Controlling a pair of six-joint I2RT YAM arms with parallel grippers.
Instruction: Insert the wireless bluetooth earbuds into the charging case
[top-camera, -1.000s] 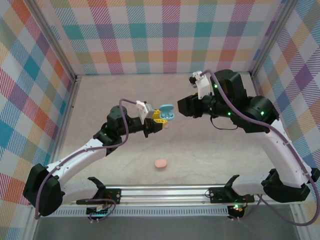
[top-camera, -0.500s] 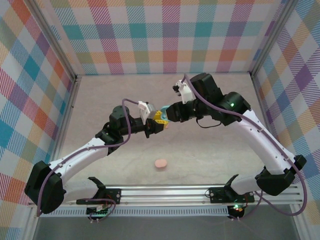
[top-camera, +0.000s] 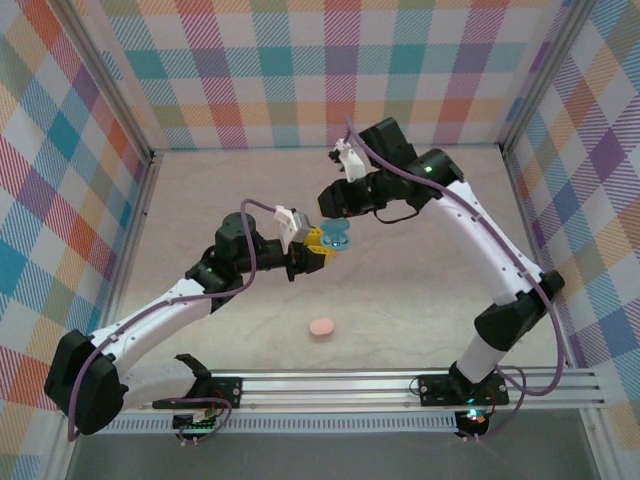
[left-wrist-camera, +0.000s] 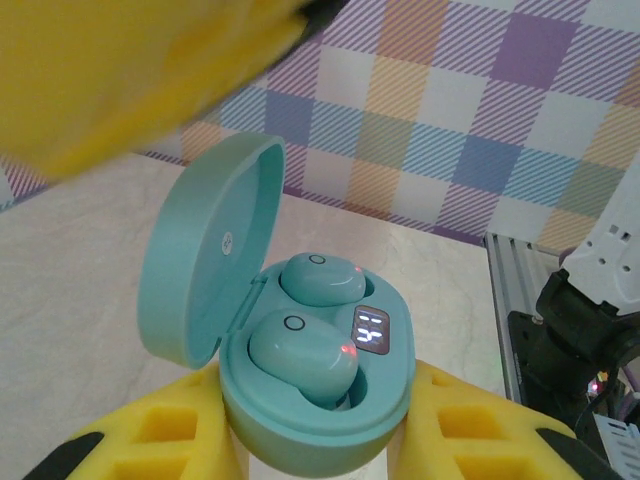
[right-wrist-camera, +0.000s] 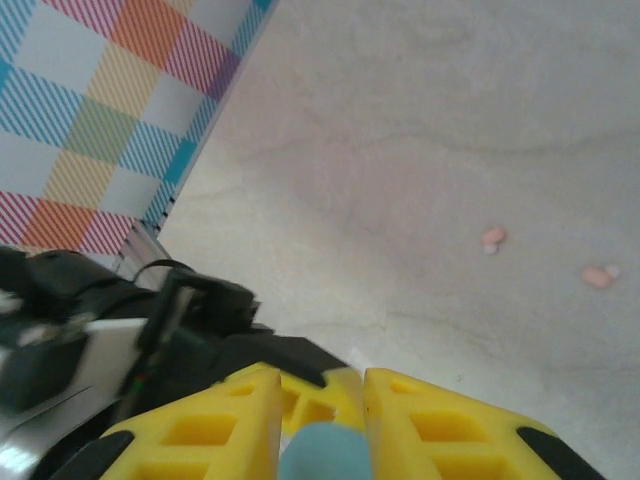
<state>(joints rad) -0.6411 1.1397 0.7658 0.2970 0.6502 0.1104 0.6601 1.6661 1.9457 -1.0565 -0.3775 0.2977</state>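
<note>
My left gripper (top-camera: 318, 246) is shut on a teal charging case (left-wrist-camera: 318, 390), held above the table with its lid (left-wrist-camera: 205, 262) swung open to the back. Two teal earbuds (left-wrist-camera: 318, 279) (left-wrist-camera: 300, 355) sit in the case's wells beside a lit display. My right gripper (top-camera: 335, 212) hangs just over the case. Its yellow fingers (right-wrist-camera: 440, 425) are drawn nearly together, and the teal lid (right-wrist-camera: 322, 455) shows through the narrow gap. One of those fingers is a yellow blur (left-wrist-camera: 130, 70) above the lid. Two pale pink earbuds (right-wrist-camera: 492, 237) (right-wrist-camera: 598, 276) lie on the table.
A shut pink case (top-camera: 321, 327) lies on the table near the front rail (top-camera: 330, 385). Checked walls (top-camera: 330, 70) close in the back and both sides. The right arm (top-camera: 480, 235) arches over the right half of the table.
The right arm swung left from well clear of the case to just above its lid, and its jaws narrowed. The left gripper kept holding the case in place.
</note>
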